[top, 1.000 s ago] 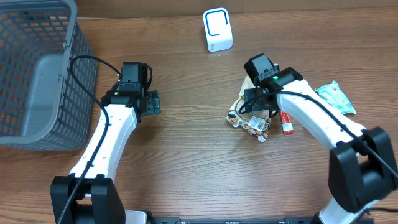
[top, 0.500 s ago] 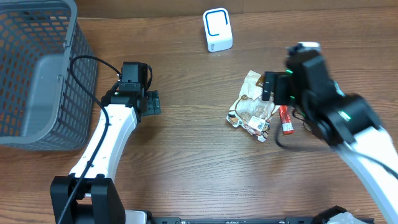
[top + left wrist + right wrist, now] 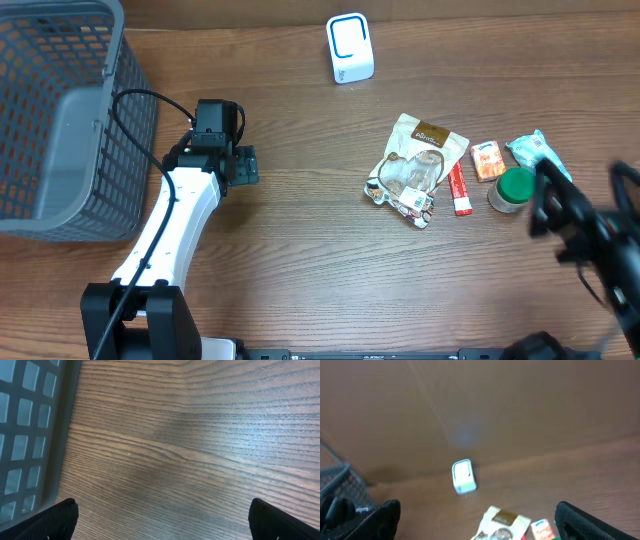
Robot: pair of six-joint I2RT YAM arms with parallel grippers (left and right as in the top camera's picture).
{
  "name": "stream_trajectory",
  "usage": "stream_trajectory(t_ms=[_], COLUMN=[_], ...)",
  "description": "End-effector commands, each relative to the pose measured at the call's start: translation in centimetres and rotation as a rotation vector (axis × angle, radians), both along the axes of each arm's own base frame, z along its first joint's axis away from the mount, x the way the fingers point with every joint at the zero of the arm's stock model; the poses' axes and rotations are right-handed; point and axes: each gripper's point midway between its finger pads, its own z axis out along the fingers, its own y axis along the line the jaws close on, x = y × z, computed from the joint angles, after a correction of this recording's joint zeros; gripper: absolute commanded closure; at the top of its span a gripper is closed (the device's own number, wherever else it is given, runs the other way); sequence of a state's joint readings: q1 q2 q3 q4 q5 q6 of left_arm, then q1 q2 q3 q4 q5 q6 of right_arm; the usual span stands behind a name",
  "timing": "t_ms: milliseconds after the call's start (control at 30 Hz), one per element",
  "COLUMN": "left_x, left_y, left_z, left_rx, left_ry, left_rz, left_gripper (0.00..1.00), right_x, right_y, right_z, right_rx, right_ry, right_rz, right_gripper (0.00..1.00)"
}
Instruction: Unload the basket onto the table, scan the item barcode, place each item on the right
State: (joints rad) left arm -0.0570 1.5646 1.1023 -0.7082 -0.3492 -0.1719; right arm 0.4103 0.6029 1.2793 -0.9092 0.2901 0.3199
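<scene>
A beige snack pouch [image 3: 415,168] with a clear window lies flat right of centre, a white label at its near end; the right wrist view shows the pouch [image 3: 502,522] too. At the back stands the white scanner [image 3: 350,47], also seen as the scanner [image 3: 463,477] from the wrist. My right gripper [image 3: 548,205], blurred, hangs open and empty at the lower right, well clear of the pouch; from its own camera the right gripper [image 3: 477,512] holds nothing. My left gripper [image 3: 243,166] is open over bare wood; the left gripper [image 3: 162,512] is empty.
A grey mesh basket [image 3: 60,120] fills the left back corner, its wall [image 3: 30,425] close to my left fingers. Beside the pouch lie a red tube [image 3: 459,190], an orange packet [image 3: 487,160], a green-lidded jar [image 3: 515,188] and a teal packet [image 3: 532,148].
My right arm has swung away from above the pouch to the lower right, uncovering the orange packet and the green-lidded jar. The left arm has not moved.
</scene>
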Motion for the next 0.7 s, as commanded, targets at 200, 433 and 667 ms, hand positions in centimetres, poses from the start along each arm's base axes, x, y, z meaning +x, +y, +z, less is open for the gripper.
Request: stream_trajectory(t_ms=[200,433,667], left_x=[0.3,0.3,0.3], left_y=[0.4,0.4,0.3], left_z=[0.8,0.8,0.8], left_rx=[0.021,0.021,0.021], left_ry=[-0.018,-0.018,-0.018], left_rz=[-0.007,-0.007,-0.007], left_gripper=[0.0,0.0,0.0], right_x=[-2.2,-0.8,0.1], right_y=[-2.5,-1.1,0.1], right_z=[-5.9,-7.6,-7.9], right_rx=[0.024,0.101,0.184], right_ry=[-0.099,-0.319,-0.623], right_rz=[-0.083,-0.031,0.027], right_gripper=[0.0,0.0,0.0])
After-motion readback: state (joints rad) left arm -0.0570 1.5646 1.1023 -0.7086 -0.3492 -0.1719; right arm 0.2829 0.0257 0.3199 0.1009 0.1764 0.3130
